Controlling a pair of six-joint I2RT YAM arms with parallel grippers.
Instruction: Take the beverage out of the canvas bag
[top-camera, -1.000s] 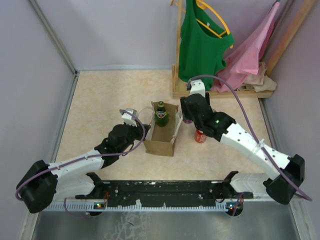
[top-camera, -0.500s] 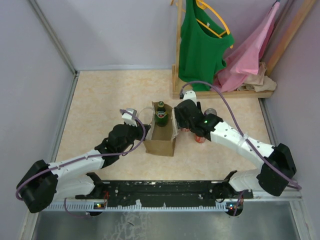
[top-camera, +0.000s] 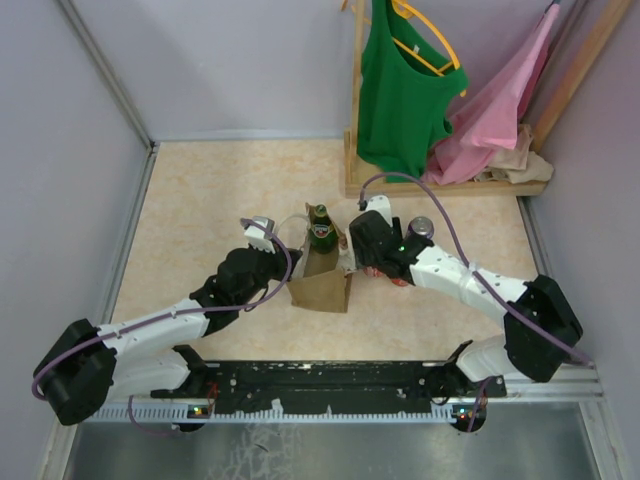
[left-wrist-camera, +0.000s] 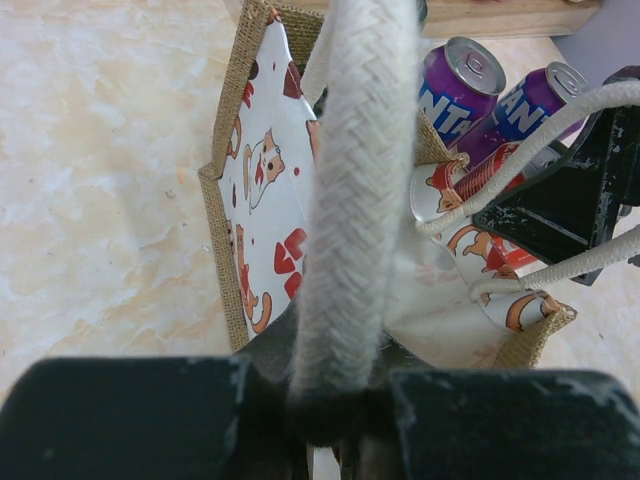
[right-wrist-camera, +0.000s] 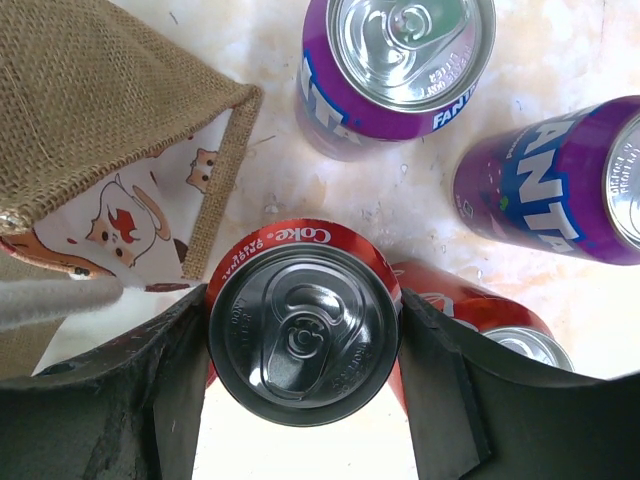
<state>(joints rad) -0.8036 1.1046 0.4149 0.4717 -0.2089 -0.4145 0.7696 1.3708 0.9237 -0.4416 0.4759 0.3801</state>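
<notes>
The tan canvas bag (top-camera: 322, 288) stands mid-floor, and a green bottle (top-camera: 321, 228) rises from its far end. My left gripper (top-camera: 284, 254) is shut on one white rope handle (left-wrist-camera: 355, 200), pulling it toward me; the cat-print lining (left-wrist-camera: 255, 190) shows below. My right gripper (top-camera: 359, 262) sits against the bag's right wall, shut on an upright red Coke can (right-wrist-camera: 305, 335), one finger pressed on each side of it. In the right wrist view this can is just outside the burlap wall (right-wrist-camera: 100, 100), over the floor.
Two purple Fanta cans (right-wrist-camera: 400, 60) (right-wrist-camera: 560, 180) and another red can (right-wrist-camera: 480, 320) are on the floor right of the bag. A wooden clothes rack (top-camera: 440, 186) with a green top (top-camera: 400, 90) and a pink garment (top-camera: 500, 100) stands at the back right. Grey walls enclose the floor.
The right arm has moved down and slightly nearer, bringing its gripper down against the bag's right wall. The left arm and the handle have not moved.
</notes>
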